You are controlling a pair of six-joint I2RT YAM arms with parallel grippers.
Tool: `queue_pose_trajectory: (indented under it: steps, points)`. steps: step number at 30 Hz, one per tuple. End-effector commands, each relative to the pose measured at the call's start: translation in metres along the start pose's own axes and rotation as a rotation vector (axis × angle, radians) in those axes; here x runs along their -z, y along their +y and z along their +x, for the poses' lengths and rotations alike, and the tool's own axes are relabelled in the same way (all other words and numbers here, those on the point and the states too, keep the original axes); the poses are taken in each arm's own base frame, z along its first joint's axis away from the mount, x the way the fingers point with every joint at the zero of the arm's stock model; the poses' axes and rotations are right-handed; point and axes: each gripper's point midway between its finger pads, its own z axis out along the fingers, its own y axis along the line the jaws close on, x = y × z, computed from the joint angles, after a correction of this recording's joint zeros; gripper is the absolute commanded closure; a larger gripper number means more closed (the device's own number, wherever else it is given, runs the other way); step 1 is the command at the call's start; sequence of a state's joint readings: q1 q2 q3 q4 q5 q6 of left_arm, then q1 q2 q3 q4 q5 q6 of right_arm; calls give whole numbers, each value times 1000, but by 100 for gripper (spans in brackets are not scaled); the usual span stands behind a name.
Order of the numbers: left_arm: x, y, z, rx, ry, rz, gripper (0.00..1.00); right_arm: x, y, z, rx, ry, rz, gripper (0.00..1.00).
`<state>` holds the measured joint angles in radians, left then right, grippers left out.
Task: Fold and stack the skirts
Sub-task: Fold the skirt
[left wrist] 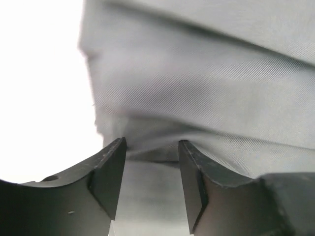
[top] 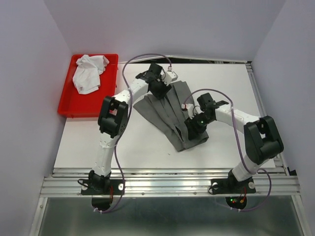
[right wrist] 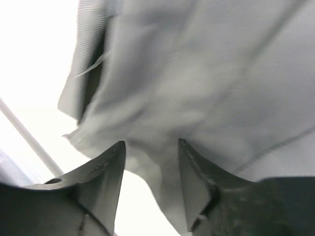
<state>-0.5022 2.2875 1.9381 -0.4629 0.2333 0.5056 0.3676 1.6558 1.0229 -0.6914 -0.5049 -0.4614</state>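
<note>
The dark grey pleated skirt [top: 170, 115] lies spread on the white table, running from back centre down to the right. My left gripper [top: 161, 92] is down on its far end; in the left wrist view the jaws [left wrist: 151, 142] stand apart with grey cloth [left wrist: 206, 88] between them. My right gripper [top: 191, 129] is on the skirt's near right corner; its jaws [right wrist: 151, 142] stand apart with a fold of the cloth [right wrist: 197, 73] running between them. The white skirt [top: 88, 73] lies crumpled in the red tray [top: 66, 105].
The red tray stands at the table's back left corner. Purple cables loop above both arms. A metal rail [top: 167, 184] runs along the near edge, and grey walls close in the left, right and back.
</note>
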Motion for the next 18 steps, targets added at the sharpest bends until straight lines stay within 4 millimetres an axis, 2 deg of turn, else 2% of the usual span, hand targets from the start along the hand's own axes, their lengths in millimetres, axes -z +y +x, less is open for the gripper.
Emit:
queue_pose_trajectory:
  steps: [1, 2, 3, 4, 5, 6, 7, 8, 9, 10, 11, 12, 13, 14, 17, 18]
  points:
    - [81, 26, -55, 132, -208, -12, 40, 25, 40, -57, -176, -204, -119, 45]
    - [127, 36, -82, 196, -363, 0, 38, 32, 38, -68, -193, -245, -92, 45]
    - [146, 36, -86, 231, -425, 14, 37, 38, 32, -87, -185, -313, -58, 43]
    - [177, 28, -91, 237, -524, 28, 35, 47, 26, -97, -227, -355, -9, 40]
    - [191, 28, -88, 273, -559, 25, 35, 51, 22, -104, -251, -387, 13, 38]
    - [195, 26, -74, 353, -559, 25, 35, 57, 16, -118, -265, -439, 45, 36]
    - [204, 22, -70, 382, -564, 19, 40, 61, 15, -124, -268, -464, 53, 35]
    - [224, 15, -71, 403, -590, 12, 44, 62, 12, -129, -272, -475, 62, 34]
    - [226, 8, -65, 458, -583, 25, 46, 61, 15, -134, -267, -477, 55, 34]
    - [215, -9, -45, 562, -536, 78, 53, 64, 12, -141, -277, -490, 70, 35]
    - [225, -19, -41, 590, -550, 99, 57, 61, 14, -144, -268, -483, 71, 36]
    - [207, -39, -13, 700, -485, 152, 60, 53, 20, -148, -255, -462, 61, 37]
    - [208, -48, -13, 719, -521, 195, 61, 48, 19, -149, -253, -449, 81, 38]
    - [217, -56, -13, 741, -563, 215, 63, 43, 19, -149, -252, -430, 97, 38]
    - [207, -81, 3, 849, -594, 298, 70, 26, 16, -150, -230, -382, 158, 38]
    - [196, -90, 17, 888, -565, 319, 73, 19, 14, -149, -226, -363, 174, 38]
